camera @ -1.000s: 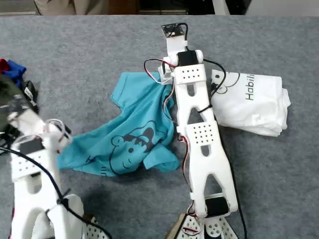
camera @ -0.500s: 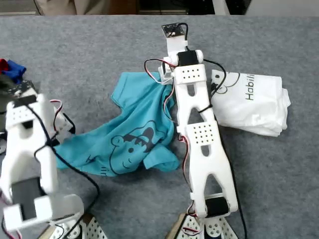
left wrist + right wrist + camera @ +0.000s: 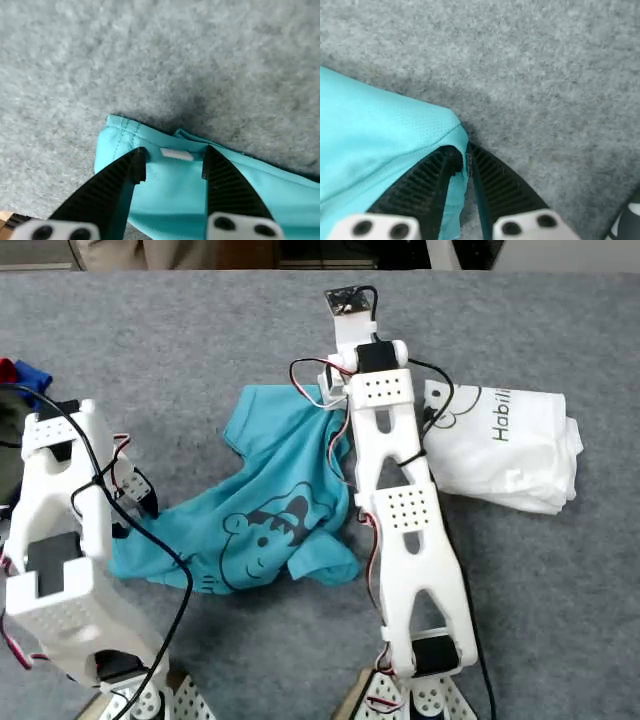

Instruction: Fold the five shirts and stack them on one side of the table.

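High view gives you a grey felt-like table [image 3: 200, 340], with a strip of dim room [image 3: 330, 252] beyond its far edge. Your left gripper [image 3: 172, 157] stands wide, its jaws astride the left end of the teal shirt [image 3: 270, 510], a small white tag [image 3: 176, 154] between them. Your right gripper [image 3: 462, 152] is pinched on that shirt's far edge. It lies crumpled mid-table, bear print [image 3: 265, 525] up. To its right rests a folded white shirt [image 3: 510, 450].

White perforated arms [image 3: 405, 510] carry black motors [image 3: 372, 356], looping cables [image 3: 334, 446] and ribbed black pincer fingers [image 3: 112, 187].
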